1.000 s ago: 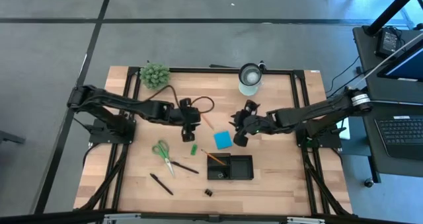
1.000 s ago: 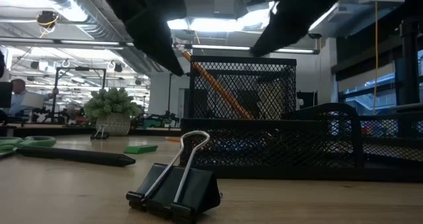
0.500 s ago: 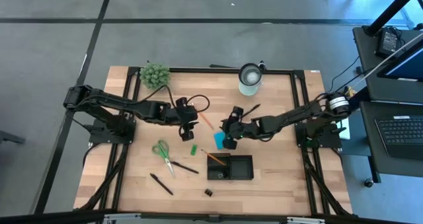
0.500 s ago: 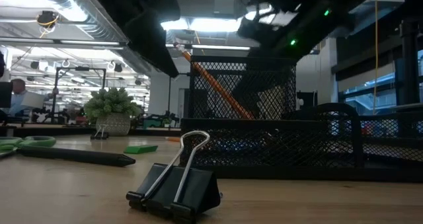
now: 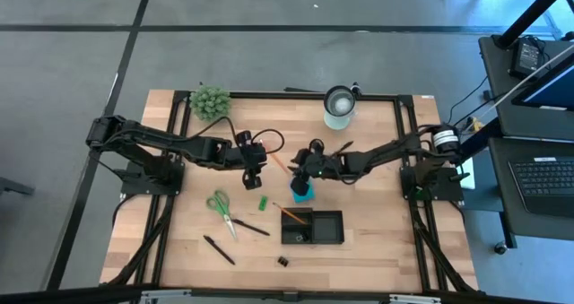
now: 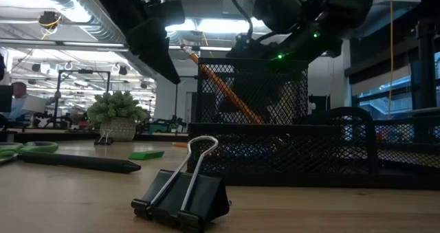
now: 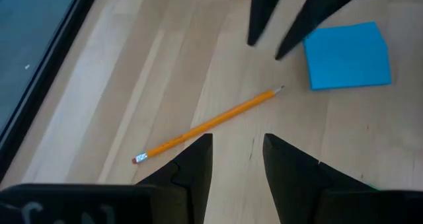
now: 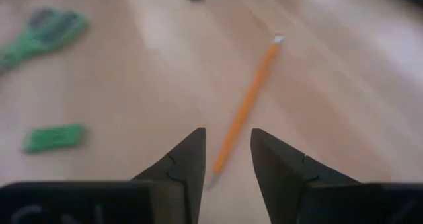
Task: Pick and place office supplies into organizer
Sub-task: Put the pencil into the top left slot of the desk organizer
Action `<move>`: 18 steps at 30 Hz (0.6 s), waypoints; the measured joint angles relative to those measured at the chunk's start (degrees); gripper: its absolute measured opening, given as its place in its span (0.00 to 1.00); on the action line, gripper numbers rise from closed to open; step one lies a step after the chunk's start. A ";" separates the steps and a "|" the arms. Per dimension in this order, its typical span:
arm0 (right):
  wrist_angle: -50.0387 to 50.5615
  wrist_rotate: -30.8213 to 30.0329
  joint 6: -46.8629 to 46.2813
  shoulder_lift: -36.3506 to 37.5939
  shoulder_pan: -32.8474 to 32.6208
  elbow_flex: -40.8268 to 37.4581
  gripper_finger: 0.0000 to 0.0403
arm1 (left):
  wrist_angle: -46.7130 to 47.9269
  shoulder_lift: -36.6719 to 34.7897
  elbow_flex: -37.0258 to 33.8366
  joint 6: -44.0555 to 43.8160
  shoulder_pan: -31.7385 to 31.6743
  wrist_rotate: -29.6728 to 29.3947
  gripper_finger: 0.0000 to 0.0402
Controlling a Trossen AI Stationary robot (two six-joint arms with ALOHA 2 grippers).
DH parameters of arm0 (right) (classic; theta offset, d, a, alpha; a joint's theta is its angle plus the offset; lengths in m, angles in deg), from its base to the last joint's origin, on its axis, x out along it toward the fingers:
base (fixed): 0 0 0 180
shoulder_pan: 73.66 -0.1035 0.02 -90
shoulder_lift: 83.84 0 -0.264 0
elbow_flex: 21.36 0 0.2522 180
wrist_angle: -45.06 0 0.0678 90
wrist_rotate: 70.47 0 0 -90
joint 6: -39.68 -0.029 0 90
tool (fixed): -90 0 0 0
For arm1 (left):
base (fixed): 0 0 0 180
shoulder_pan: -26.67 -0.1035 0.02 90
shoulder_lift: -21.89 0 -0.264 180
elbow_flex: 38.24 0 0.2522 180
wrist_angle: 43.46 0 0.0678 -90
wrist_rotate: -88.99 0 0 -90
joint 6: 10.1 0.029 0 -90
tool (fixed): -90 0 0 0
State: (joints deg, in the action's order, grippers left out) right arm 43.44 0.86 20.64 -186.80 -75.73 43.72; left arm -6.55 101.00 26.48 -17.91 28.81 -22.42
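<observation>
We see both grippers, left (image 7: pixel 236 159) and right (image 8: pixel 227 159), parted and empty over the loose pencil (image 7: pixel 210 124) beside the blue pad (image 7: pixel 347 55).

Surface: wooden table (image 5: pixel 179 241).
On it: organizer (image 5: pixel 313 227) at 6 o'clock; scissors (image 5: pixel 221 210) at 8; cup (image 5: pixel 339 108) at 1; plant ball (image 5: pixel 210 101) at 11.

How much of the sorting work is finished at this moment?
Done: one pencil leans in the organizer. In hand: nothing; both open grippers, left gripper and right gripper, hover over the loose pencil. Left: scissors, blue note pad, green block, pens, clip.
</observation>
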 joint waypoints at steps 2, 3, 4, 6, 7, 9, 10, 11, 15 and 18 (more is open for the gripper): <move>0.58 1.79 -2.36 -0.15 1.01 -0.01 0.31 | -0.01 0.01 0.00 0.01 0.00 -0.02 0.32; 0.37 1.85 -2.97 -0.48 1.42 -0.01 0.31 | 0.00 0.02 0.00 0.01 0.00 -0.02 0.32; 0.23 1.91 -3.03 -0.66 1.79 -0.01 0.31 | 0.00 0.02 0.00 0.01 0.00 -0.02 0.32; 0.37 2.04 -3.50 -0.67 2.35 -0.01 0.31 | -0.02 0.02 0.00 0.01 0.00 -0.04 0.32; 0.18 2.46 -4.06 -0.67 2.51 -0.01 0.31 | 0.00 0.02 0.00 0.01 0.00 -0.04 0.32; 0.35 4.25 -4.84 -0.67 2.78 -0.01 0.31 | -0.02 0.02 0.00 0.01 0.00 -0.04 0.32; 0.46 4.86 -4.90 -0.67 2.88 -0.01 0.31 | 0.00 0.02 0.00 0.01 0.00 -0.04 0.32; 0.46 5.20 -4.95 -0.67 2.93 0.02 0.31 | -0.01 0.02 0.00 0.00 0.00 -0.04 0.32; 1.08 5.27 -3.42 -1.66 2.81 1.15 0.31 | -0.02 0.02 0.00 0.01 0.00 -0.04 0.32; 1.00 5.24 -0.40 -3.73 2.28 2.56 0.31 | -0.02 0.04 0.00 0.01 0.00 -0.02 0.32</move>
State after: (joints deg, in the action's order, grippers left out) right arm 44.44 6.10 20.24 -190.53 -73.44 46.28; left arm -6.57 101.04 26.48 -17.89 28.81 -22.44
